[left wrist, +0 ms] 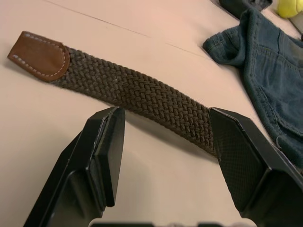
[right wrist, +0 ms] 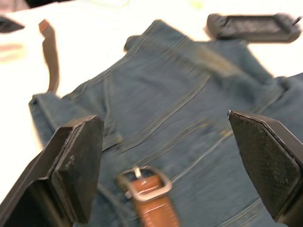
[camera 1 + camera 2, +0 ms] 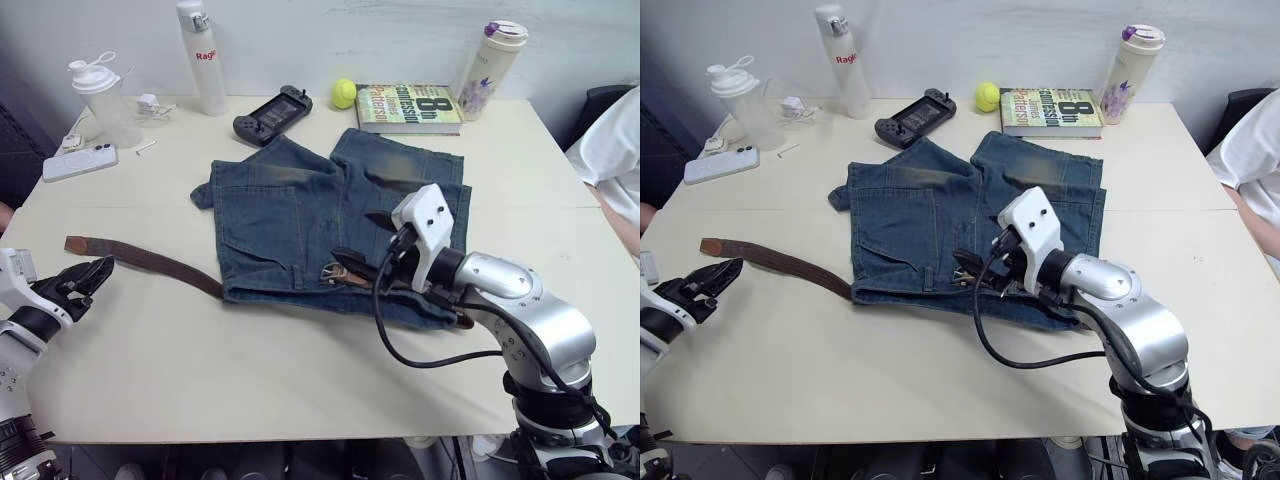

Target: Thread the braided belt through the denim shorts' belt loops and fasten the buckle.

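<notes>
Wide-open and empty, the right gripper (image 2: pixel 165 175) hovers just above the buckle (image 2: pixel 144 183) on the denim shorts (image 3: pixel 300 215); farther left, the left gripper (image 1: pixel 163 156) (jaws likewise spread, empty) straddles the braided belt (image 1: pixel 137 92), which runs crosswise along the counter (image 3: pixel 250 370).

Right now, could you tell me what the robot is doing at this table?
It is working on a braided belt and denim shorts laid flat on the table. The right gripper hovers open over the buckle at the waistband. The left gripper hovers open over the belt's free tail beside the shorts. Nothing is fastened yet.
</notes>
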`<action>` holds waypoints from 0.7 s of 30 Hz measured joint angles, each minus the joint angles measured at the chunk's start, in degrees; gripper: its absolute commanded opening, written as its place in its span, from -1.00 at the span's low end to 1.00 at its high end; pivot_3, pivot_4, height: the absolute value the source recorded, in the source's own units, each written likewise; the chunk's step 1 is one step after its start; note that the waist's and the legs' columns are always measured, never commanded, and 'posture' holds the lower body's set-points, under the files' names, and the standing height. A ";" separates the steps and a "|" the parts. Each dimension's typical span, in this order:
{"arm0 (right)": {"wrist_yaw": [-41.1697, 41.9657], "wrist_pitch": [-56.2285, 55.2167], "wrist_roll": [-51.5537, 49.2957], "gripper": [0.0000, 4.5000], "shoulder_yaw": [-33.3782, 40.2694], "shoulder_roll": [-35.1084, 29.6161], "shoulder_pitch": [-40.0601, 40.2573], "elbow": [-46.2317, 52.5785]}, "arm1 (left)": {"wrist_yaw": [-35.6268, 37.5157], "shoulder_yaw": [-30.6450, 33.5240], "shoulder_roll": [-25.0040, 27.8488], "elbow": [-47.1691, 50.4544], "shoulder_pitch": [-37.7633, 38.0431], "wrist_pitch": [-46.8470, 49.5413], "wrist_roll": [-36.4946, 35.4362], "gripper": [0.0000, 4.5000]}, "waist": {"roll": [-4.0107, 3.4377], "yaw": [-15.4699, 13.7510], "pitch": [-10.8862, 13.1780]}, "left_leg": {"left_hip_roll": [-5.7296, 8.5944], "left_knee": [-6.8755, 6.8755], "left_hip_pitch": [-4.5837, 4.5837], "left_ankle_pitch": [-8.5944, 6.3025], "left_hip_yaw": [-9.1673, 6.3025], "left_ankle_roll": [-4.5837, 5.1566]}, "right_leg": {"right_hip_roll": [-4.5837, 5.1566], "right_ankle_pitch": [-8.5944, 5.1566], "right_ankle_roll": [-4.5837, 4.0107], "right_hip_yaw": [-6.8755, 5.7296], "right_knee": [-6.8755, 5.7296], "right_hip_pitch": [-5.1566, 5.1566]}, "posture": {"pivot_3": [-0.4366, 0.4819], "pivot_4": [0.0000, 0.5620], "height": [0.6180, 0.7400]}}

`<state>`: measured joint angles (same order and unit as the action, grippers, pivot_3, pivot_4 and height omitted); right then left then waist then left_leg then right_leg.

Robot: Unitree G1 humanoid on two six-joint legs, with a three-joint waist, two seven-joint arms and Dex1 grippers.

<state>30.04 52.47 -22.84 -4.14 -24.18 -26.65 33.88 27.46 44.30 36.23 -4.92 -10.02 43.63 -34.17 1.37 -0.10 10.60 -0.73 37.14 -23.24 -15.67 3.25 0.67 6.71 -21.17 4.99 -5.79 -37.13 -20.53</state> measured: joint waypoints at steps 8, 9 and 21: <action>-0.93 -0.81 0.27 0.98 -1.95 -0.80 2.36 0.70 | -1.72 -6.27 -0.63 -0.24 -3.45 -3.42 1.63 0.38 | 0.00 0.39 0.00 | -0.06 -0.07 0.02 0.03 0.12 -0.08 | -0.11 0.00 0.00 -0.06 -0.27 -0.06 | -0.05 -0.47 1.00; -0.98 -0.85 0.28 0.98 -2.24 -0.80 2.46 0.72 | -1.64 -7.95 -0.63 -0.23 -3.46 -4.08 2.46 0.38 | 0.00 0.39 0.00 | -0.05 -0.07 0.02 0.03 0.17 -0.07 | -0.11 0.00 0.00 -0.03 -0.27 -0.07 | -0.05 -0.47 1.00; -2.11 -2.08 0.40 0.98 -5.28 -0.17 3.41 1.54 | 8.35 -19.87 0.38 3.80 -1.36 -9.17 4.18 0.38 | -0.01 0.81 0.01 | -0.11 -0.09 0.04 0.04 0.20 -0.07 | -0.13 -0.01 0.00 -0.03 -0.24 -0.08 | -0.05 -0.47 1.00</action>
<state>27.93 50.39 -22.44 -9.43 -24.35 -23.24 35.42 35.80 24.43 36.61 -1.12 -11.38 34.47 -29.99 1.35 0.71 10.60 -0.84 37.05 -23.20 -15.63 3.45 0.60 6.58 -21.17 4.99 -5.82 -37.37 -20.62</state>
